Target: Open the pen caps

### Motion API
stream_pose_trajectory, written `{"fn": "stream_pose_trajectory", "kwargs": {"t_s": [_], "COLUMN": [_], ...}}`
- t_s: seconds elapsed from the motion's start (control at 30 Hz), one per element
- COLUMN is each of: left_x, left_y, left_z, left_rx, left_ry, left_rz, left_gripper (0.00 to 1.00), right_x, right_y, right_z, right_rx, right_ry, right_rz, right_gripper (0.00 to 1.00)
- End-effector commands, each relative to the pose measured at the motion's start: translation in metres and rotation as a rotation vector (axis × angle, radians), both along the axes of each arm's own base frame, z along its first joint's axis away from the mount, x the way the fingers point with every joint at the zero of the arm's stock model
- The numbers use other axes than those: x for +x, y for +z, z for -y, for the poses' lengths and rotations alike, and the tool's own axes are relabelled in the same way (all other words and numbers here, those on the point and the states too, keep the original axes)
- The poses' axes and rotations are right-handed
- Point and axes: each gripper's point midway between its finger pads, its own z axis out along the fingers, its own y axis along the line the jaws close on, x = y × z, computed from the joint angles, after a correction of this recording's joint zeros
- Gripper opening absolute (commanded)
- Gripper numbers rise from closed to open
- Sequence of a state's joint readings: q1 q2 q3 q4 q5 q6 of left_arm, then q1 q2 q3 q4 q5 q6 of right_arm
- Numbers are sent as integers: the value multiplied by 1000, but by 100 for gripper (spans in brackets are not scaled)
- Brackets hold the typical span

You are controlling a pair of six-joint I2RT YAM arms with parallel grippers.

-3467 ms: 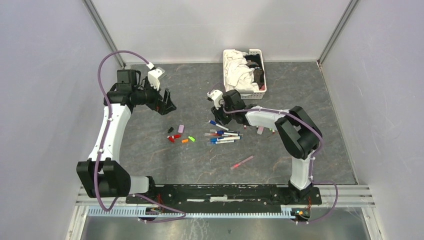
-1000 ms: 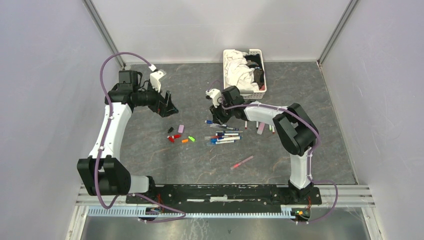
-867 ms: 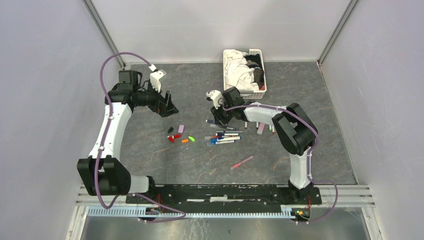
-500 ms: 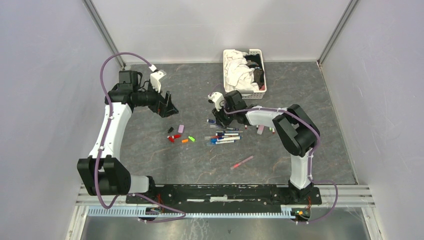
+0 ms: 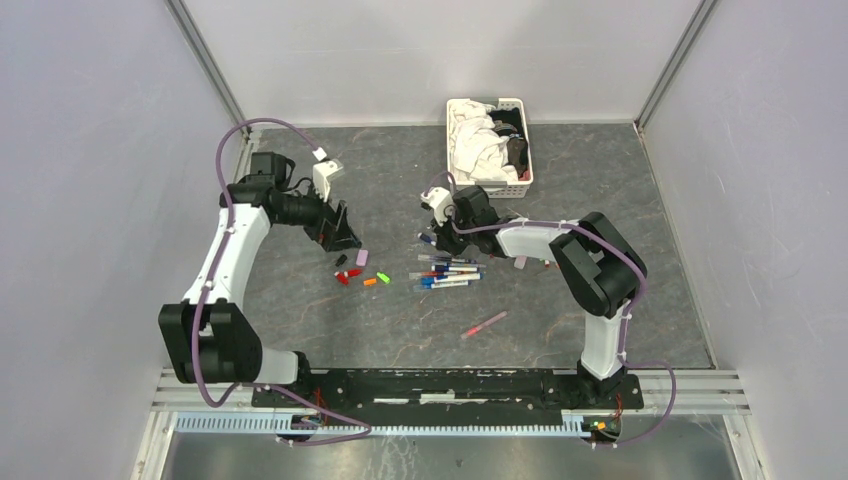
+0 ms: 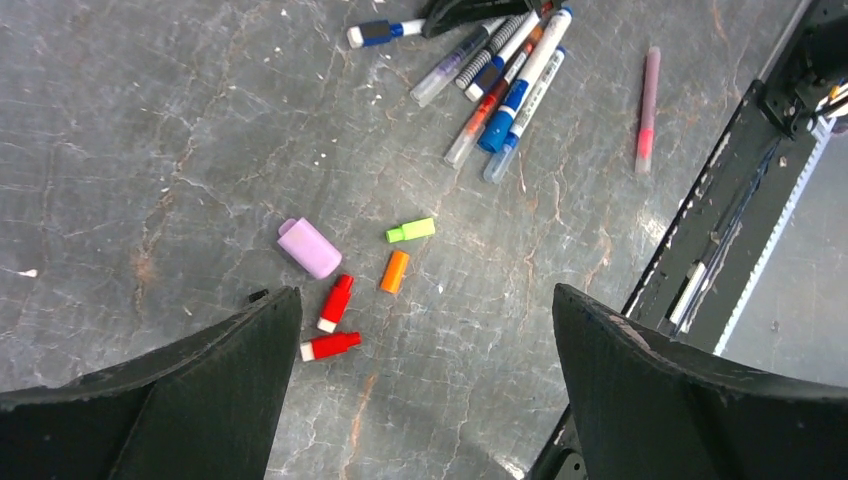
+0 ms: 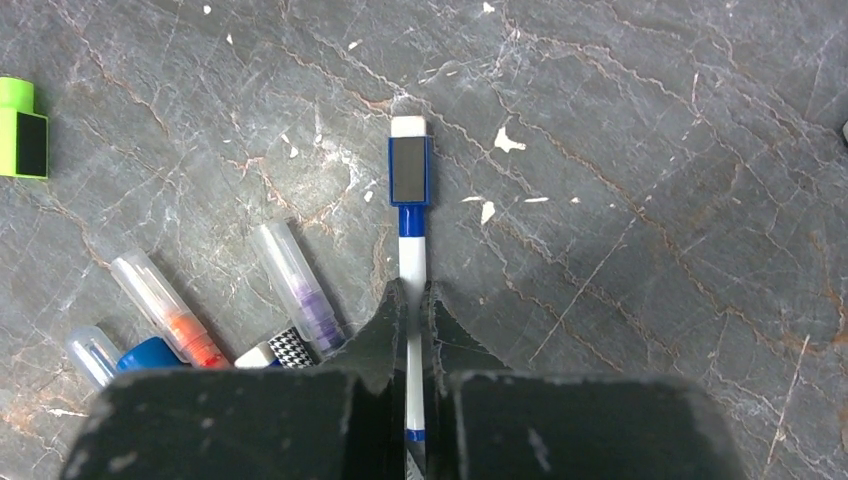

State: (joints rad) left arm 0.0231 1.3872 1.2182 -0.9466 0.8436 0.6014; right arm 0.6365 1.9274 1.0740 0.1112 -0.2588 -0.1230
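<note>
The right tool (image 7: 411, 300) is pressed together on a white pen (image 7: 411, 240) at the far edge of the pile on the bench (image 7: 650, 200). The pen's long axis runs straight out from the tips. Its blue cap (image 7: 410, 170) points left toward the spread, empty left tool (image 5: 340, 232), which looks best placed to pull it.
</note>
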Motion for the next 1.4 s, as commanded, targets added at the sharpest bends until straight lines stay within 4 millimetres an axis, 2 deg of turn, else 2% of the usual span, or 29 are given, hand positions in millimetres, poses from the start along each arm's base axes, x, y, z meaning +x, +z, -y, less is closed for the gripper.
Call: {"fn": "stream_pose_trajectory", "kwargs": {"t_s": [0.0, 0.13, 0.27, 0.37, 0.47, 0.7, 0.83, 1.03, 1.1, 1.27, 1.33, 1.37], "left_x": [-12, -18, -23, -30, -41, -45, -47, -53, -57, -68, -72, -72], "left_y": [-7, -11, -10, -10, -15, -26, -29, -35, -36, -33, -32, -32], "left_z": [9, 15, 22, 33, 50, 70, 72, 70, 72, 76, 77, 77], "left_rx": [14, 34, 29, 22, 13, 14, 17, 20, 8, -36, -45, -45], "left_ry": [-92, -136, -189, -251, -331, -406, -433, -457, -472, -528, -544, -547], "left_rz": [19, 33, 55, 70, 69, 43, 36, 16, 4, -32, -45, -46], "left_gripper": [100, 100, 100, 100, 98, 92, 83, 74, 67, 38, 22, 12], "right_x": [-1, 4, -13, -45, -67, -107, -123, -132, -130, -126, -125, -125], "right_y": [10, 57, 98, 110, 121, 143, 152, 151, 154, 157, 158, 157], "right_z": [4, -11, -35, -52, -65, -84, -87, -86, -89, -96, -98, -100], "right_rx": [-26, 75, 217, 281, 330, 443, 491, 508, 523, 534, 540, 540], "right_ry": [-16, 0, 89, 213, 299, 468, 561, 601, 609, 607, 604, 600], "right_rz": [-35, 13, -23, -122, -196, -298, -336, -368, -358, -366, -369, -373], "right_gripper": [0, 0, 0, 0, 0, 0, 0, 0, 0, 0, 0, 4]}}
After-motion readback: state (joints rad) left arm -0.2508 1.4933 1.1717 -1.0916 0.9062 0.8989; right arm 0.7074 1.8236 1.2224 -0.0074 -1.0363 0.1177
